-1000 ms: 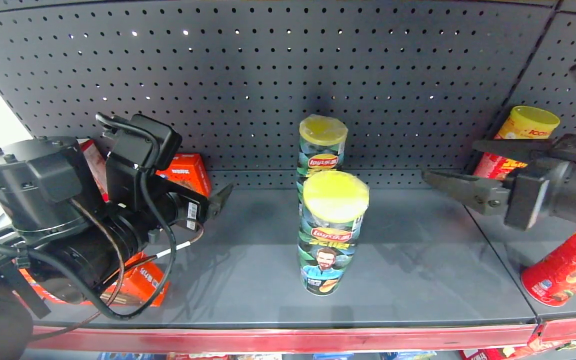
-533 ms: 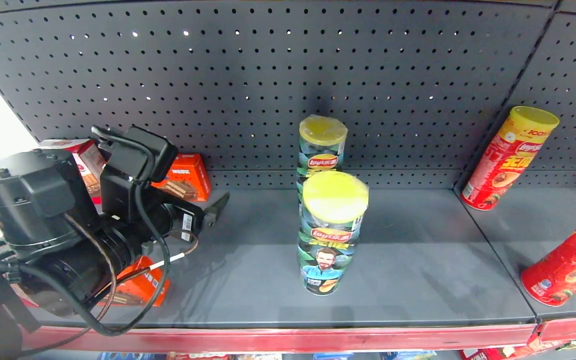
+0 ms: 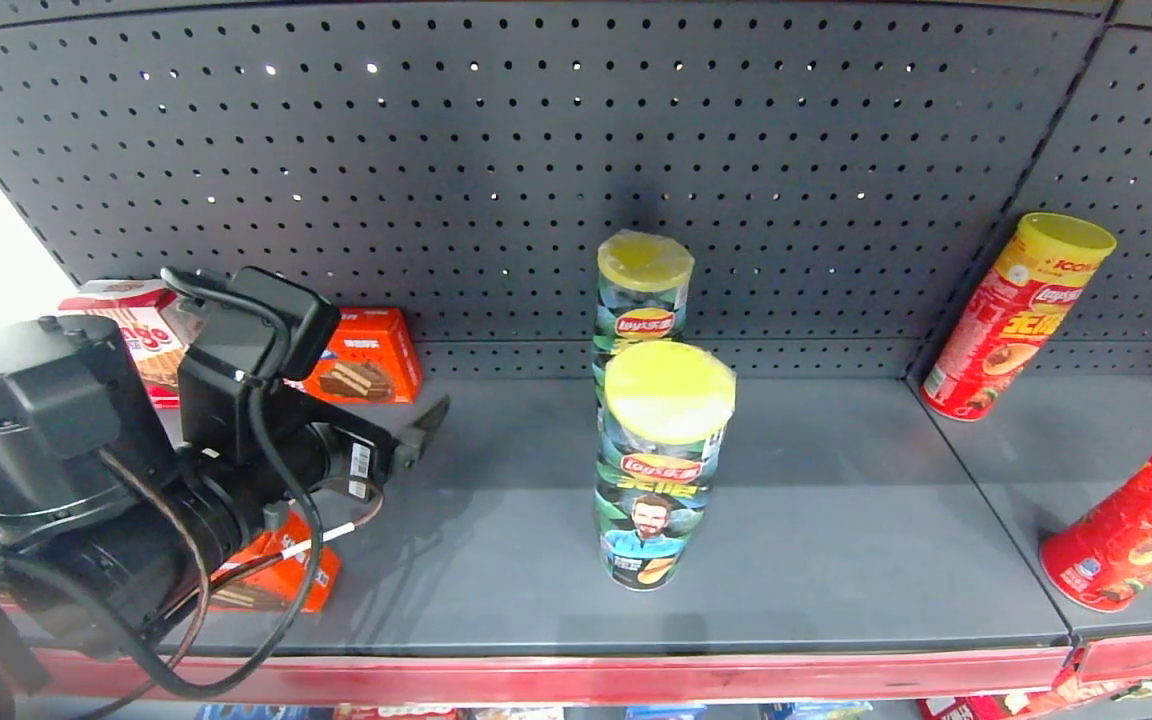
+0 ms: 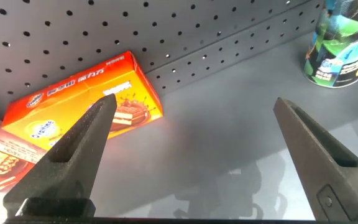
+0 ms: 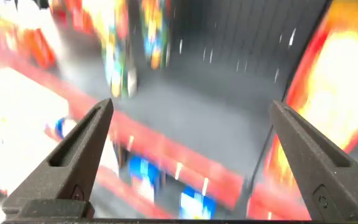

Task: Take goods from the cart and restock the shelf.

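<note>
Two green chip cans stand upright in the middle of the shelf, one straight behind the other: the front green chip can (image 3: pixel 664 480) and the rear green chip can (image 3: pixel 643 295); each has a yellow lid and a red oval logo with yellow lettering below it; the front one also bears a printed portrait. The grey shelf (image 3: pixel 836 520) has a red front strip (image 3: pixel 576 680) and a dark pegboard (image 3: pixel 496 150) behind it. To the right, a red chip can (image 3: pixel 1021 315) with a yellow lid stands tilted, its top toward the pegboard; a second red can (image 3: pixel 1136 535) sits tilted at the view's edge. On the left, an orange wafer box (image 3: pixel 361 360) lies at the pegboard with a white-and-red box (image 3: pixel 131 320) beside it; another orange box (image 3: pixel 286 580) lies near the front strip, partly hidden by the left arm. The left tool (image 4: pixel 194 109) hovers over bare shelf between the orange wafer box and the green cans, fingers spread wide, holding nothing; the right tool (image 5: pixel 191 109) is likewise spread and empty, its surroundings blurred.
</note>
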